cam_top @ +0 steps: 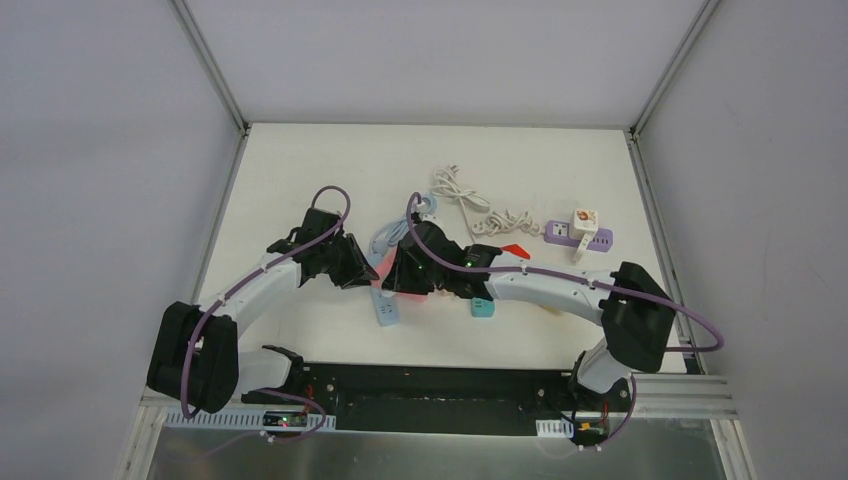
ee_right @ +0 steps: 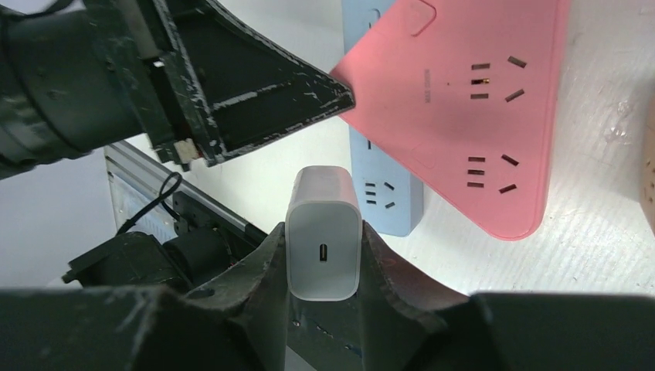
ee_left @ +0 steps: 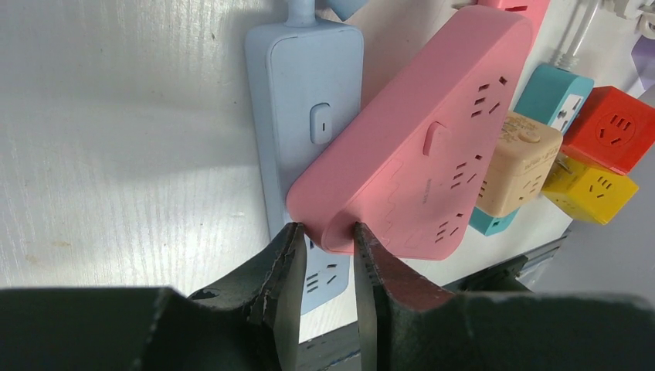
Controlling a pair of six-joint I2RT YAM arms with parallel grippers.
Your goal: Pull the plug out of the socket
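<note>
My right claw (ee_right: 323,230) is clamped on the white plug (ee_right: 324,255), at 6 o'clock in its own view. The plug is apart from the pink socket strip (ee_right: 463,100), which lies at 1 o'clock, so I judge it is already out. My left claw (ee_left: 328,232) is at the strip's rounded end, not yet clamped on it, to hold it on the table (ee_left: 116,154) against the pull.

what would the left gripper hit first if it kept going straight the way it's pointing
The pink power strip: its rounded end sits right between the fingertips of the left gripper, so it would likely meet that almost at once.
</note>
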